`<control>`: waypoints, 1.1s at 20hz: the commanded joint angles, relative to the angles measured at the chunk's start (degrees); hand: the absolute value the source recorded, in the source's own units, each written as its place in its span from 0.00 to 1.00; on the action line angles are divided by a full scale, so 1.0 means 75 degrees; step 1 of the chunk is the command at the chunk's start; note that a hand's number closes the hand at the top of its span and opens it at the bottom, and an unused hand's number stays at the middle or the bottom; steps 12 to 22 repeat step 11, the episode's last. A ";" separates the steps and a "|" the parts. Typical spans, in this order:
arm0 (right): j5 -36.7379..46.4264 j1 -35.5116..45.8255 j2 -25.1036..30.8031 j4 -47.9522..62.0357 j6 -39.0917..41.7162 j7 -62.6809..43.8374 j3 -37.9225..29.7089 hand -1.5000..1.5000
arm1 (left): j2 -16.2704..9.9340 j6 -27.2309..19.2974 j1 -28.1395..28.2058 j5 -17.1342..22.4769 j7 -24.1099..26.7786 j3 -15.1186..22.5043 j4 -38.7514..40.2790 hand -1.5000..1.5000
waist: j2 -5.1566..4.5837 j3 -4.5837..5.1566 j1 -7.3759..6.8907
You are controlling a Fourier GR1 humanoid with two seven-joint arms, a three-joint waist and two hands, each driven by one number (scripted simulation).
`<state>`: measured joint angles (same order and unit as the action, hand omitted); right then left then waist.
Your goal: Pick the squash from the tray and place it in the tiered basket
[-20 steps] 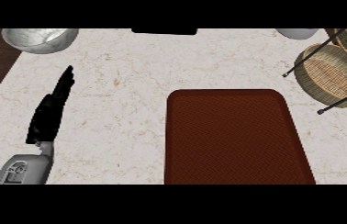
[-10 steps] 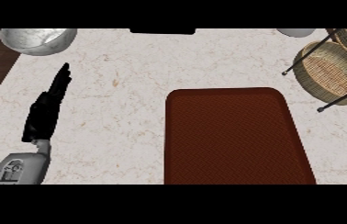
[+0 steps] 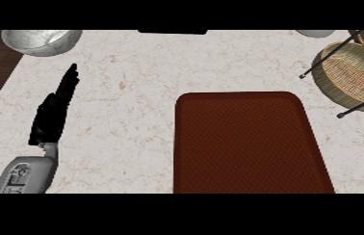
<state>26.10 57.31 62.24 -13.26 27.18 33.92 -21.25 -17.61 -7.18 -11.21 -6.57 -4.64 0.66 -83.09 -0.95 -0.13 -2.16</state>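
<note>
A dark red-brown tray (image 3: 245,142) lies on the marble counter, right of centre, and its surface shows nothing on it. No squash shows anywhere in the head view. The woven tiered basket (image 3: 344,75) with its dark wire frame stands at the right edge, partly cut off. My left hand (image 3: 51,113) rests at the left side of the counter, fingers straight and pointing away, holding nothing. It is well apart from the tray. My right hand does not show.
A pale grey bowl (image 3: 41,40) sits at the far left corner. A dark flat object (image 3: 172,32) lies at the back edge, and a pale round object (image 3: 316,33) shows at the back right. The counter's left edge runs near my left forearm.
The view has shifted slightly, so the basket sits a little farther right and higher in the picture. My left hand stays where it was, still open.
</note>
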 commanded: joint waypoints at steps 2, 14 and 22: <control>-0.0064 -0.0153 0.0796 0.0577 0.0926 -0.0041 -0.0152 0.00 | 0.0130 -0.0176 -0.0137 -0.0157 0.0127 -0.0008 0.0281 0.50 | -0.0069 -0.0020 -0.0007; -0.0549 -0.1025 0.1417 0.0955 0.1732 0.0750 -0.0591 0.00 | -0.0003 0.0086 -0.0015 0.0056 0.0091 -0.0100 0.0053 0.50 | -0.0091 -0.0085 0.0063; -0.0549 -0.1025 0.1417 0.0955 0.1732 0.0750 -0.0591 0.00 | -0.0003 0.0086 -0.0015 0.0056 0.0091 -0.0100 0.0053 0.50 | -0.0091 -0.0085 0.0063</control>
